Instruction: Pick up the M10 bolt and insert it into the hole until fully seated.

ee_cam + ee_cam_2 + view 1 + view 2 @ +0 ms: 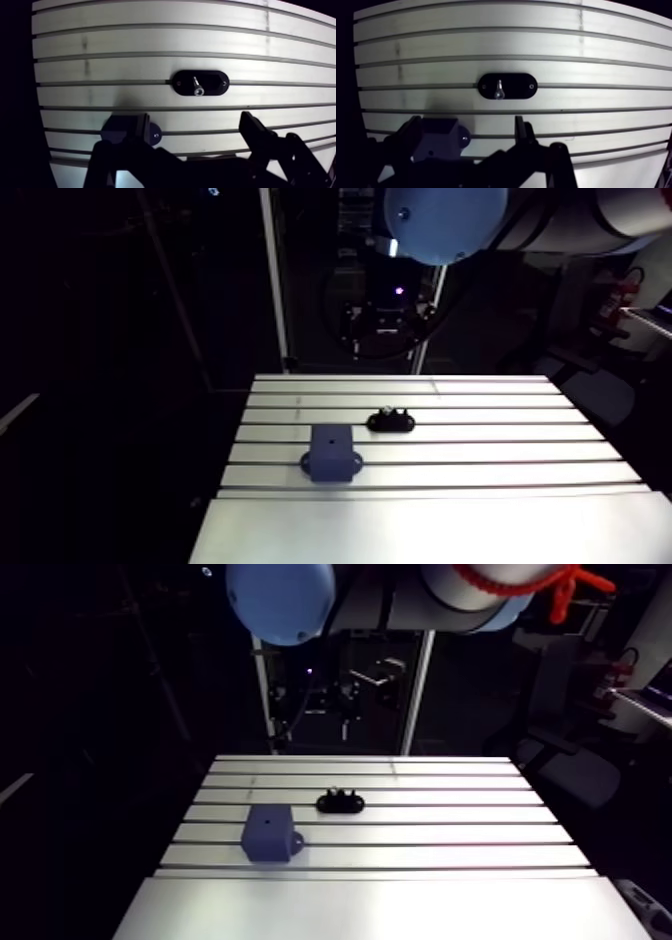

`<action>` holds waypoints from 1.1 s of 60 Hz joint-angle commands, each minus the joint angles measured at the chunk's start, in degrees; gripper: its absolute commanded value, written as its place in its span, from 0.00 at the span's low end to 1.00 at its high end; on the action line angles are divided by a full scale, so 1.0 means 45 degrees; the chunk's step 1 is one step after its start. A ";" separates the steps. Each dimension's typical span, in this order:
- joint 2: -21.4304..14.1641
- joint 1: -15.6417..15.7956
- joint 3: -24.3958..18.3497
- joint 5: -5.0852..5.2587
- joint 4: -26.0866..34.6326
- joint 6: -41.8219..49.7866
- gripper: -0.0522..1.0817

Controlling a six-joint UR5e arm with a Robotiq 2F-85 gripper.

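A silver bolt [196,86] stands head-up in a black oval holder [215,82] near the middle of the slotted table; the holder [390,421] also shows in the arm view. A blue-grey block [330,452] with a small dark hole in its top sits nearer the table's front, left of the holder. In the wrist view my gripper [187,142] hangs high above the table, open, with nothing between its fingers. The block [438,137] lies under and beside one finger, partly hidden by it. The bolt is ahead of the fingers, well apart from them.
The aluminium table [500,518] has long slots running across it and a smooth plate along its front edge. Beyond the table's edges the surroundings are dark. Only the holder and the block lie on the table.
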 commanded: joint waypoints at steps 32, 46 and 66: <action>0.0609 -0.0659 0.1079 0.0106 -0.1543 -0.0770 0.06; 0.1139 -0.0620 0.1118 0.0086 -0.2067 -0.0806 0.12; 0.1611 -0.0620 0.1082 0.0086 -0.2107 -0.0767 0.24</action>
